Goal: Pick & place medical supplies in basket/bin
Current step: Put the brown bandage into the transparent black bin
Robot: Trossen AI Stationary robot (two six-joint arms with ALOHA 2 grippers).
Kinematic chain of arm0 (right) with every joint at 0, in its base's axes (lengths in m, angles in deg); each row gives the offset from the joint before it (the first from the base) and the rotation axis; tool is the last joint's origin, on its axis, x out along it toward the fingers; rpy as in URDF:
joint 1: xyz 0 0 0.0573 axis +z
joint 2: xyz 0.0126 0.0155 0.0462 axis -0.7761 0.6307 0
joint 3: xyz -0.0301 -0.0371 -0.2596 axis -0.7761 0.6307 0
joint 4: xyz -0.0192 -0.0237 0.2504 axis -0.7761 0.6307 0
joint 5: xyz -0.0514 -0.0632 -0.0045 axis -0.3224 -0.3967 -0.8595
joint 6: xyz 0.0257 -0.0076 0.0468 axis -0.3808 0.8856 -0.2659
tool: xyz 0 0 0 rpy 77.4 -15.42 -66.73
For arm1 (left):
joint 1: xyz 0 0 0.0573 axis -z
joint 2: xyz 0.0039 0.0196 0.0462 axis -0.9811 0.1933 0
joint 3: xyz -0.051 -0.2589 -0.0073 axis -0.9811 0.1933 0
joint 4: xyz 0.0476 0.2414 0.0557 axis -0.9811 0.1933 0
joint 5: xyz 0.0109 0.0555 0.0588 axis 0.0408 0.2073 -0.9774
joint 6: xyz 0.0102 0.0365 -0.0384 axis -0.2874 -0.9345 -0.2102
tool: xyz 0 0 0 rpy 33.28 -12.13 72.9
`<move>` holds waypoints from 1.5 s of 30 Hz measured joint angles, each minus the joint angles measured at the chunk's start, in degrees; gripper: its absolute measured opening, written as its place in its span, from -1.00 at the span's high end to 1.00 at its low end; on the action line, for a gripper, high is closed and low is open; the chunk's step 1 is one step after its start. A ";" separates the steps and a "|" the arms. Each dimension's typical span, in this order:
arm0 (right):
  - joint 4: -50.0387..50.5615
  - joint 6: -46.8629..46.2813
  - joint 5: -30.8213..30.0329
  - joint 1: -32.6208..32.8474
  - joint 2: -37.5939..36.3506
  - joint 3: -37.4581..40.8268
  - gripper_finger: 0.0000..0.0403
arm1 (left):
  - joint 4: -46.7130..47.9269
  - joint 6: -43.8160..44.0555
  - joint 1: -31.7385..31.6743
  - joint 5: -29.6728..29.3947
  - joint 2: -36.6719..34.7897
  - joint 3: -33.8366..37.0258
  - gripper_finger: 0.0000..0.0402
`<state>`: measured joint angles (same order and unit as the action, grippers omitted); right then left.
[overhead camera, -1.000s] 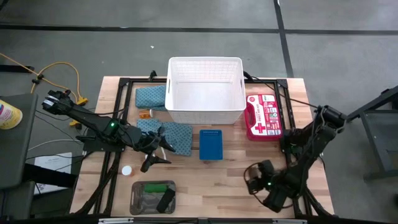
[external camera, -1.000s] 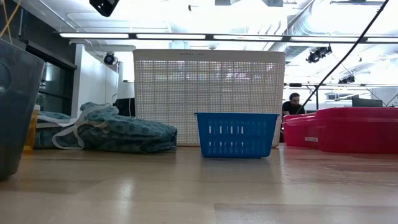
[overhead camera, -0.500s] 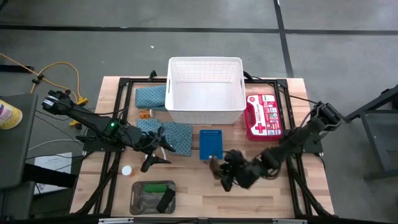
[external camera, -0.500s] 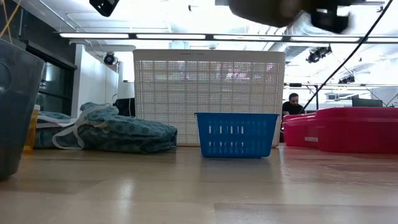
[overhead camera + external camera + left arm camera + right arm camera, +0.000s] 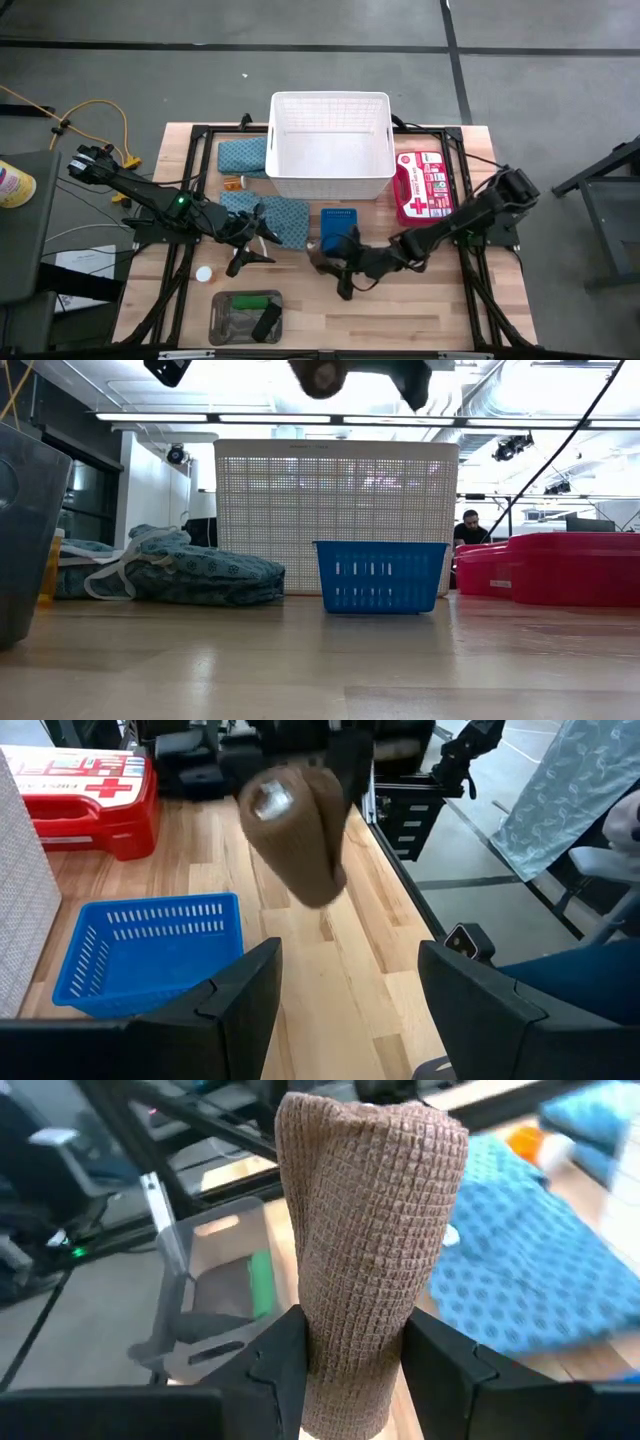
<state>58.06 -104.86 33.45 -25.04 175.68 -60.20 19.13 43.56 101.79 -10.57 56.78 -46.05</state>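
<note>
A: Right fingers [image 5: 345, 1355] were clamped on the brown roll [image 5: 365, 1230]; that arm had swung in from the worktop's [image 5: 400, 310] near corner, reaching beside the blue bin [image 5: 339, 232].

B: Left fingers [image 5: 345, 995]?

A: Spread, empty, by the cloth [image 5: 283, 218]. White basket [image 5: 330, 145] probably next.

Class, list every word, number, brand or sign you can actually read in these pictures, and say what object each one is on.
Red cross sign, no letters: on the red first-aid case, seen from above.
Red cross signs: on the same case's white label in the left wrist view.
Lines of print on that label: too small and blurred to read.
Yellow container beside the table: its label is unreadable.
White basket, small blue basket, brown roll: no text.
</note>
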 joint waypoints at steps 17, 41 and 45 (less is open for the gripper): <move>-20.83 15.98 1.40 -2.09 9.24 0.08 0.34 | -0.18 0.00 0.00 -0.01 0.00 0.00 -0.13; -25.25 20.67 1.82 -1.99 9.21 0.08 0.34 | -1.12 0.00 0.00 -0.02 0.00 0.00 -0.13; -26.24 22.16 1.83 -2.03 9.19 0.08 0.34 | -2.34 0.00 0.00 -0.02 0.00 0.00 -0.13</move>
<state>31.82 -82.70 35.28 -27.07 184.87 -60.12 16.79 43.56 101.79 -10.59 56.78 -46.05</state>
